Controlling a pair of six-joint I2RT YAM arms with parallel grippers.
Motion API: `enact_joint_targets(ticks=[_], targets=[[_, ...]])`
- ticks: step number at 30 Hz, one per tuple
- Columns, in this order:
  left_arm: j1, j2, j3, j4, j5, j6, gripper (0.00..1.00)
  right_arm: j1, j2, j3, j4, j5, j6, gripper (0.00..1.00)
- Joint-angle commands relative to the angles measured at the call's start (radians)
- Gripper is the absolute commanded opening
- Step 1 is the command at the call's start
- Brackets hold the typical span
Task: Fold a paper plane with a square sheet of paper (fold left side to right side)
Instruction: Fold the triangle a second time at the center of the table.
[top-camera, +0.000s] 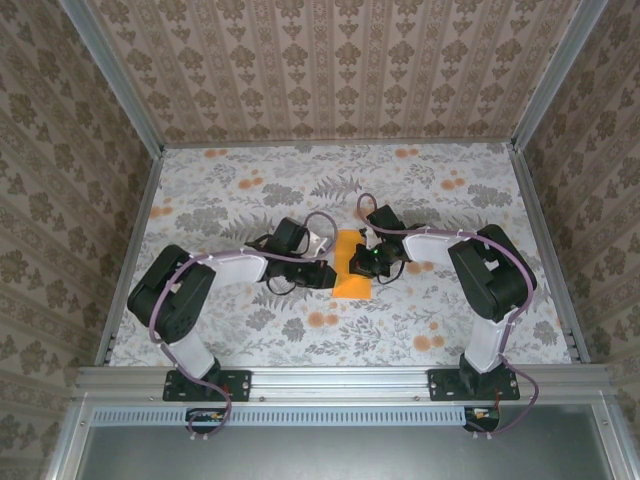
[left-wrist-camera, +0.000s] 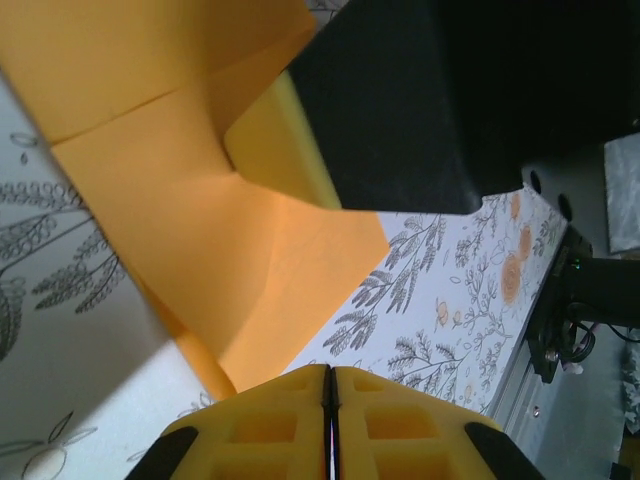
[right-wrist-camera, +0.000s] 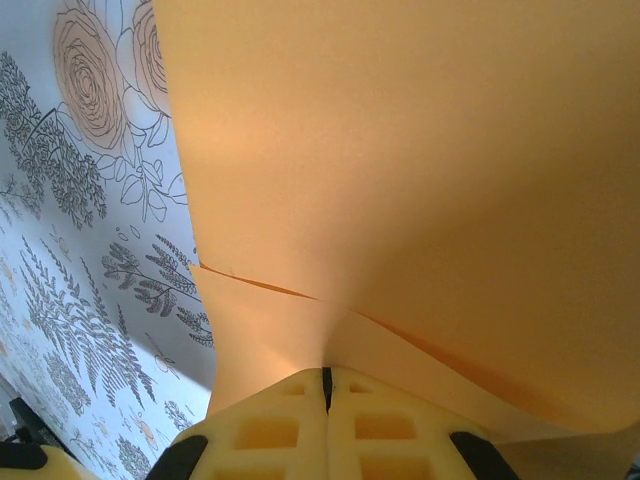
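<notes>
The square sheet of paper (top-camera: 350, 268) lies folded into a narrow bright-orange strip at the table's middle, between my two grippers. In the left wrist view the sheet (left-wrist-camera: 230, 250) shows layered flaps and a raised curl; its near corner ends just left of my left gripper (left-wrist-camera: 329, 372), whose yellow fingers are shut with nothing visible between them. My left gripper (top-camera: 328, 272) sits at the strip's left edge. My right gripper (top-camera: 368, 262) is at the right edge. Its tips (right-wrist-camera: 326, 372) are shut on the sheet (right-wrist-camera: 400, 150), which puckers into the gap. The right gripper's black body (left-wrist-camera: 400, 100) overhangs the paper.
The floral-patterned table (top-camera: 300, 190) is enclosed by patterned walls on three sides. A metal rail (top-camera: 340, 380) runs along the near edge where both arm bases are bolted. The right arm's base (left-wrist-camera: 575, 300) stands at the table's edge in the left wrist view.
</notes>
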Motion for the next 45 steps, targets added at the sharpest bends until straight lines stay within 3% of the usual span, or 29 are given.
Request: enact_joint_targets(ticks=[1, 15, 26, 34, 45], targets=[[0.002, 0.046, 0.021, -0.026, 0.022, 0.03, 0.12, -0.006, 0.042, -0.005, -0.095, 0.056, -0.015, 0.03], [-0.011, 0.125, 0.03, -0.069, -0.07, 0.052, 0.14, -0.006, -0.008, -0.019, -0.053, 0.05, -0.016, 0.04], [-0.081, 0.115, 0.078, -0.259, -0.319, 0.089, 0.14, 0.015, -0.167, -0.033, -0.125, 0.012, -0.104, 0.01], [-0.13, 0.133, 0.144, -0.374, -0.432, 0.103, 0.13, 0.045, -0.104, -0.027, -0.102, -0.054, -0.107, 0.0], [-0.148, 0.153, 0.161, -0.388, -0.451, 0.096, 0.12, 0.053, -0.035, 0.01, -0.065, -0.06, -0.087, 0.01]])
